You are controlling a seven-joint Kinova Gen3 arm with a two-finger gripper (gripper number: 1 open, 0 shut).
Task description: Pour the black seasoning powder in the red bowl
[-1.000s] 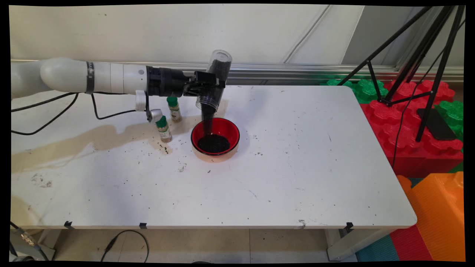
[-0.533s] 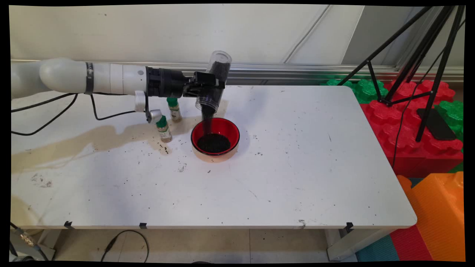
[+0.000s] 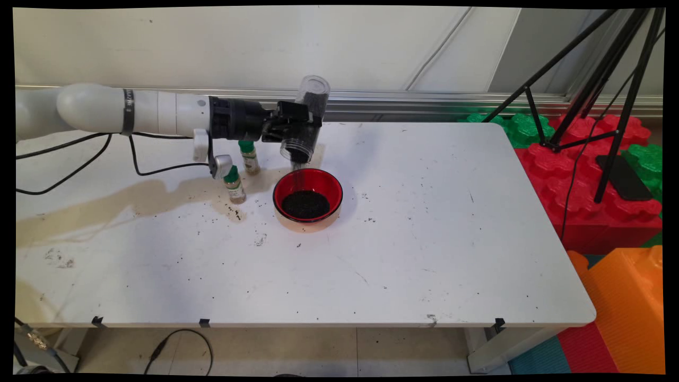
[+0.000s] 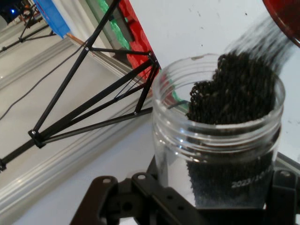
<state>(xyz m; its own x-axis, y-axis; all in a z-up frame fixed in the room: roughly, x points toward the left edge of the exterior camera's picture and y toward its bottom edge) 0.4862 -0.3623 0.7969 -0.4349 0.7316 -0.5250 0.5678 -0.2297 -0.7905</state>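
My gripper (image 3: 300, 126) is shut on a clear plastic jar (image 3: 306, 118) and holds it tipped mouth-down above the far rim of a red bowl (image 3: 324, 184). A thin stream of dark granules (image 3: 297, 168) falls from the jar's mouth onto a dark heap (image 3: 305, 205) in the bowl. In the hand view the jar (image 4: 220, 140) fills the lower right, its mouth packed with black granules (image 4: 234, 91) spilling toward the bowl's red rim (image 4: 283, 18) at the top right corner.
Two small green-capped spice bottles (image 3: 234, 184) (image 3: 248, 155) stand left of the bowl under the arm. Dark specks lie scattered on the white table (image 3: 424, 239). A black tripod (image 3: 589, 79) and red, green and orange blocks (image 3: 610, 212) stand to the right.
The jar has tilted back slightly and the falling stream has thinned. The heap in the bowl has grown a little.
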